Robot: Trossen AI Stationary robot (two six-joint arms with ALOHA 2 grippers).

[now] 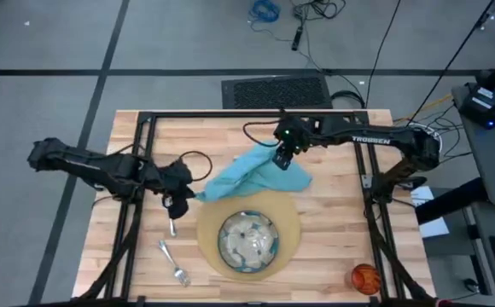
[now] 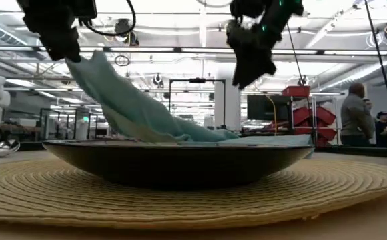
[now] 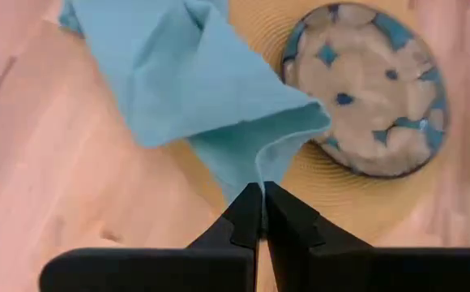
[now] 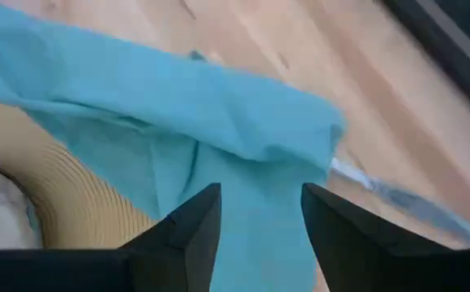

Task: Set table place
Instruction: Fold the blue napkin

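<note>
Placemat (image 1: pixel 294 223) and dish (image 1: pixel 248 240) set on table (image 1: pixel 333 213). Napkin (image 1: pixel 256 175) unplaced, draped behind dish; left gripper (image 3: pixel 261 195) pinched shut on its corner, right gripper (image 4: pixel 259 215) spread open above it, empty. Fork (image 1: pixel 173 262) left of placemat; cup (image 1: pixel 364 278) at corner, unplaced.

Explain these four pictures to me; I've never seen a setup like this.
It is a robot with two dark arms at a wooden table, each ending in a two-finger gripper. One camera looks straight down, one sits at tabletop height, and one rides on each wrist.

On the table lie a round placemat with a dish on it, a teal napkin, a fork and an orange cup.

The left gripper is shut on one corner of the napkin, lifting it. The right gripper hangs open over the other end of the napkin.
</note>
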